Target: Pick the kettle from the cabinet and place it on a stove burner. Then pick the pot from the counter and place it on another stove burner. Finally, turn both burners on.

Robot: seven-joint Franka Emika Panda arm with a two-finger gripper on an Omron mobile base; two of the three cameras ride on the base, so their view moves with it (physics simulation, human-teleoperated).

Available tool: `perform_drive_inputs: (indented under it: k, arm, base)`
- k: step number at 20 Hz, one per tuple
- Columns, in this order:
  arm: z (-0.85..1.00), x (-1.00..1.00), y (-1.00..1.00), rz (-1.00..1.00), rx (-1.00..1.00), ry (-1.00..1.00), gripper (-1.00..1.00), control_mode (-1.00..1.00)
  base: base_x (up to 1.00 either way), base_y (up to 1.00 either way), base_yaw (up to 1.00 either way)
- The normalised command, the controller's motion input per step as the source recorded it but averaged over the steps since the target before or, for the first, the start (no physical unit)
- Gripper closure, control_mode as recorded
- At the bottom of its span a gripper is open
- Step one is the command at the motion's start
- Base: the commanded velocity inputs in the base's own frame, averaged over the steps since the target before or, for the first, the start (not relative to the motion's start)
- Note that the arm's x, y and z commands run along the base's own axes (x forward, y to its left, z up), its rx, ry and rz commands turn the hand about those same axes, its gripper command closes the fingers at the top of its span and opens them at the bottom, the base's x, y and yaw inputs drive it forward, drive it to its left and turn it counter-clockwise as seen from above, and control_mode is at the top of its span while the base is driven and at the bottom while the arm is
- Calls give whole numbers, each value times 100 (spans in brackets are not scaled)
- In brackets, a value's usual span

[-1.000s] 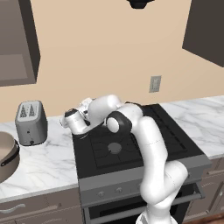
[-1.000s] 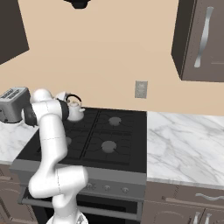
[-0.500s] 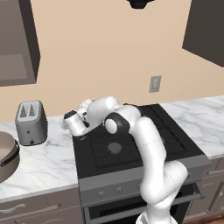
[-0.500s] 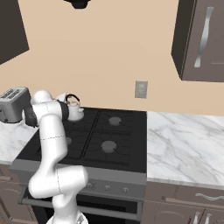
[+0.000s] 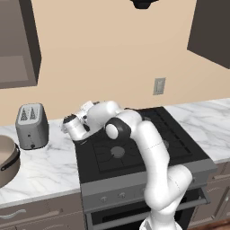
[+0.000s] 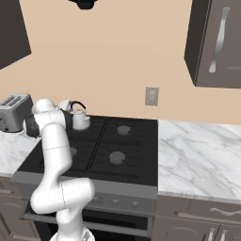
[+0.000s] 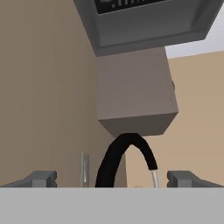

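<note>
The small silver kettle stands upright on the back left burner of the black cooktop. My gripper is at its left side, open, level with the thin black arched handle. In the hand view the gripper has a fingertip on each side of that handle, and neither touches it. The tan pot sits on the marble counter at the far left edge. Free burners show at the back right and front right. The dark cabinet with the wavy silver handle hangs at the upper right.
A grey toaster stands on the counter between the pot and the stove. A wall outlet is behind the cooktop. The hood hangs above. More marble counter lies right of the stove, and the stove knobs line its front.
The hand has sunk very slightly beside the kettle. The kettle has not moved and the jaws stay open.
</note>
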Motion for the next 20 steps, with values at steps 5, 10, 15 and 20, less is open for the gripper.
perform_drive_inputs:
  k: [5, 10, 15, 20]
  arm:
    - [0, -6, 8, 0, -1, -5, -100, -100]
    - [0, -7, 7, 0, -1, -5, -100, -100]
    - [0, -15, 10, 0, 0, -2, -100, -100]
    - [1, -30, 5, 0, 1, 0, -100, -100]
  base:
    - [0, 0, 0]
    - [0, 0, 0]
    - [0, 0, 0]
    - [0, 0, 0]
